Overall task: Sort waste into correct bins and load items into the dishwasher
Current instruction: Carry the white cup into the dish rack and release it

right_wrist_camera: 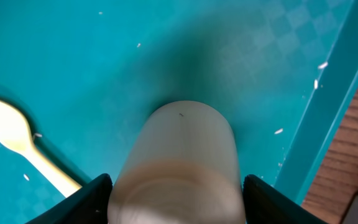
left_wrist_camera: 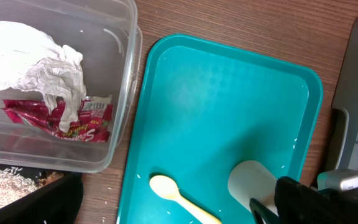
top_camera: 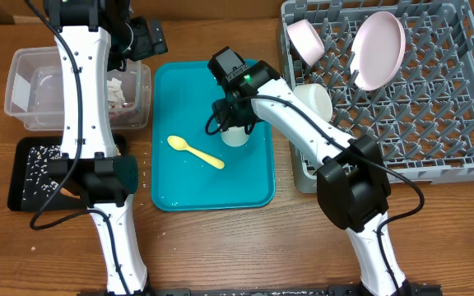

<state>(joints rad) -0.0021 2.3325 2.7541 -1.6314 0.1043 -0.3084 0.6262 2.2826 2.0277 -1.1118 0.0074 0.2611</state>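
A small white cup [top_camera: 235, 136] stands on the teal tray [top_camera: 212, 90], right of centre. My right gripper [top_camera: 234, 117] is down over it. In the right wrist view its fingers [right_wrist_camera: 95, 199] flank the cup [right_wrist_camera: 176, 155], the left one against the wall and the right one a sliver away; where the pads meet it is cut off. A pale yellow spoon [top_camera: 196, 153] lies left of the cup. My left gripper [top_camera: 145, 37] hovers open and empty by the clear tub [top_camera: 23, 90], which holds crumpled paper [left_wrist_camera: 36, 56] and a red wrapper [left_wrist_camera: 67, 121].
The grey dish rack [top_camera: 434, 123] on the right holds a plate [top_camera: 378, 49] and a bowl [top_camera: 305, 39] on edge; another bowl [top_camera: 315, 100] sits at its left side. A black tray [top_camera: 35, 168] with rice lies front left.
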